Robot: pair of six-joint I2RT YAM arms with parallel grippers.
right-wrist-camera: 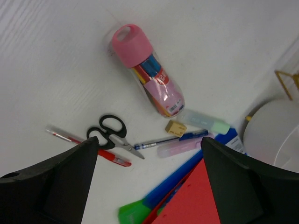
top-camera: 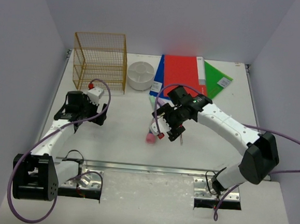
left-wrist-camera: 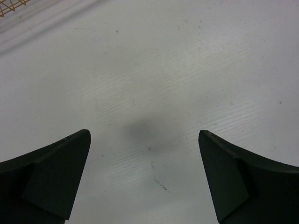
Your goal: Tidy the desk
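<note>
A metal rail [top-camera: 151,168] runs along the near edge of the white desk [top-camera: 121,141], just past the arm bases. On the left, the left gripper [left-wrist-camera: 145,140] hangs over bare desk with its fingers wide apart and nothing between them. The right gripper [right-wrist-camera: 148,140] hovers near the middle, fingers also spread and empty, above a pink-capped marker tube [right-wrist-camera: 147,72], black scissors [right-wrist-camera: 112,133], a red pen [right-wrist-camera: 88,147], an eraser [right-wrist-camera: 175,127] and a blue pen [right-wrist-camera: 170,139]. Farther back stand a gold wire rack [top-camera: 100,61] and a white bowl [top-camera: 141,75], with blue [top-camera: 157,81], red [top-camera: 181,75] and green [top-camera: 217,80] folders lying overlapped beside the bowl.
</note>
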